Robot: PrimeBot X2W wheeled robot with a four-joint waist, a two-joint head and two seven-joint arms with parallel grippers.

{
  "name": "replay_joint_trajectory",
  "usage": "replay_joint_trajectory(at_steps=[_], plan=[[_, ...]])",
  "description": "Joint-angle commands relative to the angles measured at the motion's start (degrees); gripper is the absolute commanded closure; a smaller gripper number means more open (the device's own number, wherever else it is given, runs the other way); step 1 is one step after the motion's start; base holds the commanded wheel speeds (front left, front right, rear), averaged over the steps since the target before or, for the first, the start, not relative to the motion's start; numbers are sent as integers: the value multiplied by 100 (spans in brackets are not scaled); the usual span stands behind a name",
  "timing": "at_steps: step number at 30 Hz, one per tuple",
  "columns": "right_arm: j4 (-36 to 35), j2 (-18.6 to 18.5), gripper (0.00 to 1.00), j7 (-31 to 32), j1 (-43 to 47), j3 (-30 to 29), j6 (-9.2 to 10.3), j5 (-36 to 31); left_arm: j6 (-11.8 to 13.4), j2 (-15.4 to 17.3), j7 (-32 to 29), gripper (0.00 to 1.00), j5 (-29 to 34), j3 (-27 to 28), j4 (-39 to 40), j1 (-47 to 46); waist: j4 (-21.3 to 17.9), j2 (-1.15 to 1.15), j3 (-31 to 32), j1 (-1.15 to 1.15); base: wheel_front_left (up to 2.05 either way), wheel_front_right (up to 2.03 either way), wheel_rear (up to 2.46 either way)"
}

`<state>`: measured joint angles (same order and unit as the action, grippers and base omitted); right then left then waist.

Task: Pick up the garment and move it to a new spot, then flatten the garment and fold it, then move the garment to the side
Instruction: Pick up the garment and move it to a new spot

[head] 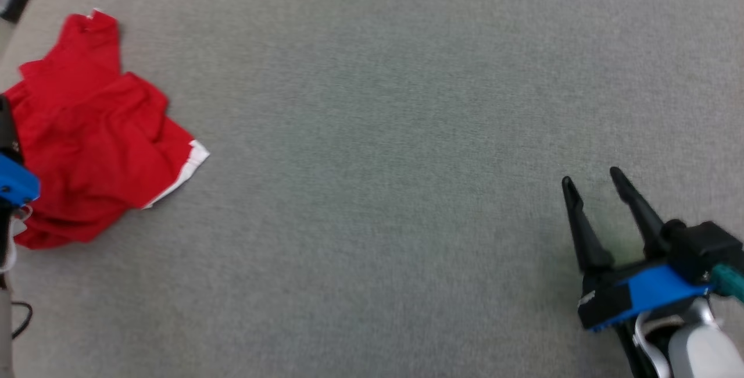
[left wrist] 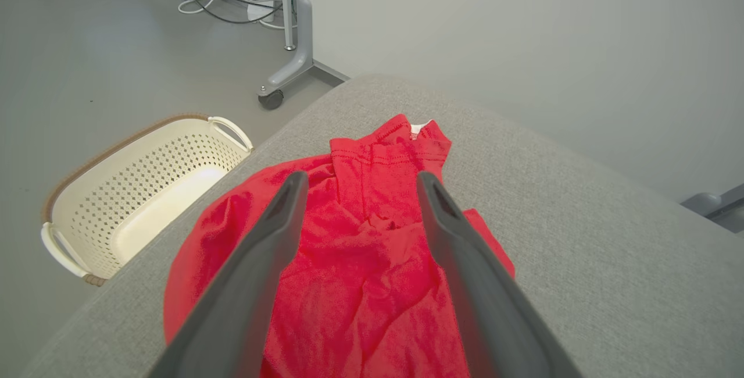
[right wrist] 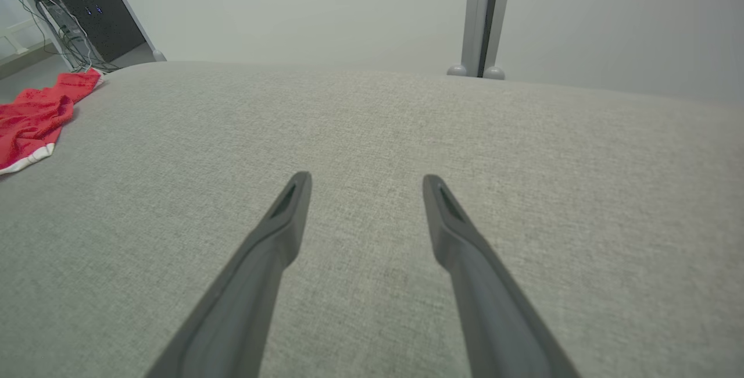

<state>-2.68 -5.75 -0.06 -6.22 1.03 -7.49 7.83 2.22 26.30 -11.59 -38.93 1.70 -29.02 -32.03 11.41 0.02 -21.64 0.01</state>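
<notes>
Red garment (head: pixel 93 134) is lying crumpled at the far left of the grey padded surface (head: pixel 378 134). Its white-edged hem corner (head: pixel 195 160) is pointing toward the middle. Left gripper (head: pixel 6 128) is poking in at the left edge, with one dark finger and a blue housing overlapping the garment's left side; contact cannot be told. Right gripper (head: pixel 591 179) is hovering at the lower right, well apart from the garment. Its two dark fingers are standing spread and pointing up the view, bare surface showing between them. A pale forearm (head: pixel 700 349) is trailing behind it into the corner. A thin black cable (head: pixel 22 314) is looping at the lower left edge.
</notes>
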Motion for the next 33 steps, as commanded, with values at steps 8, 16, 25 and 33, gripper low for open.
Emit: replay_joint_trajectory(at_steps=[8,16,25,33], plan=[[-500,-149,0,108,-316,12,-1,-14,146,-131,-859,0,-626,236,-720,-56,-430,-2,-672,-1,0,0,0],[-458,-95,0,-50,-349,86,-1,-64,236,-184,-1381,100,-790,185,-1065,172,-651,-2,-619,-1,0,0,0],[55,80,0,-574,-224,122,-1,-49,68,523,-806,100,-498,320,-561,50,-619,-2,123,-1,0,0,0],[618,239,0,-875,18,112,-1,118,-124,842,-1020,100,-235,-22,730,-344,-591,-2,966,-1,0,0,0]])
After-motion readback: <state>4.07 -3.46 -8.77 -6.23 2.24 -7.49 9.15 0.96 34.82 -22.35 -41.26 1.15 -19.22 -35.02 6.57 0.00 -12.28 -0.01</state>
